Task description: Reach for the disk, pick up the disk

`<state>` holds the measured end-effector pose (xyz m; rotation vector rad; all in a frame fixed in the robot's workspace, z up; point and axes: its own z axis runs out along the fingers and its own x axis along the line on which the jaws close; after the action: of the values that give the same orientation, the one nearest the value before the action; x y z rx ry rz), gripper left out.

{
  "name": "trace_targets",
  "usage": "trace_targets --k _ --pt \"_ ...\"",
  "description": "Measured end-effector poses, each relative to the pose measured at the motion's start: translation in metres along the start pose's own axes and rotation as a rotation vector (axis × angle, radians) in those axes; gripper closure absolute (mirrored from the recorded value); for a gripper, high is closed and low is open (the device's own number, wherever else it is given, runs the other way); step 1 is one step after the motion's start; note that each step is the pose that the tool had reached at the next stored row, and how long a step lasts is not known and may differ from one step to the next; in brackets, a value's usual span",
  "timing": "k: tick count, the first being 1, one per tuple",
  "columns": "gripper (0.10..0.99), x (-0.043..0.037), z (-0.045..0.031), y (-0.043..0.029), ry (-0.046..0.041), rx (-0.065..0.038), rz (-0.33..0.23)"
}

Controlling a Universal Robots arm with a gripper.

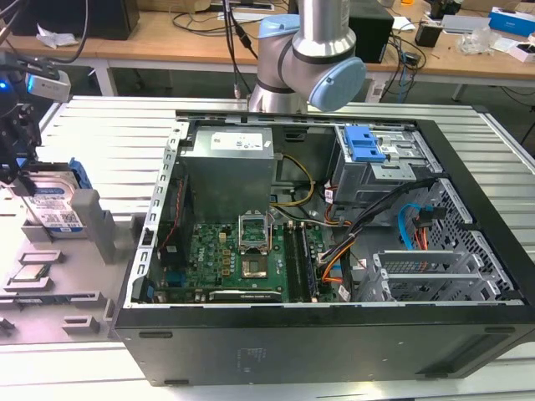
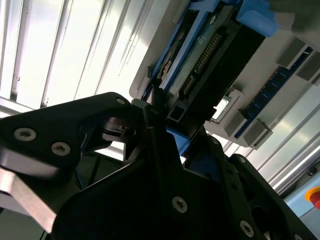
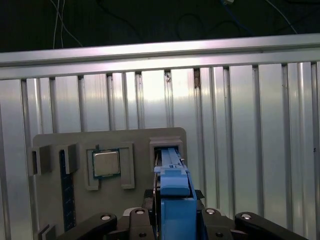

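The disk (image 1: 52, 205), a silver hard drive with a white-and-blue label and a blue frame, stands tilted on the grey fixture plate (image 1: 58, 311) at the exterior view's far left, beside a grey post (image 1: 99, 224). My gripper (image 1: 15, 167) sits at its upper end. In the first wrist view the disk's blue frame (image 3: 175, 192) lies tight between the two black fingers (image 3: 137, 216) of the gripper (image 3: 174, 216), in front of its slot (image 3: 167, 149). A thin finger (image 2: 156, 117) presses on the edge of the disk (image 2: 200, 55) in the second wrist view. The gripper looks shut on the disk.
A square silver CPU chip (image 3: 106, 163) and a blue memory stick (image 3: 67, 192) lie in the same fixture plate. The open computer case (image 1: 334, 251) takes up the middle and right of the slatted metal table (image 1: 109, 142). The arm's base (image 1: 309, 58) stands behind the case.
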<state>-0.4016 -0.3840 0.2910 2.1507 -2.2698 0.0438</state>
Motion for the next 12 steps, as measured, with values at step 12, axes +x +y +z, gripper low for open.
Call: trace_targets --k 12 --pt "0.718 0.0002 -0.0066 -0.0002 -0.0001 0.000 0.000"
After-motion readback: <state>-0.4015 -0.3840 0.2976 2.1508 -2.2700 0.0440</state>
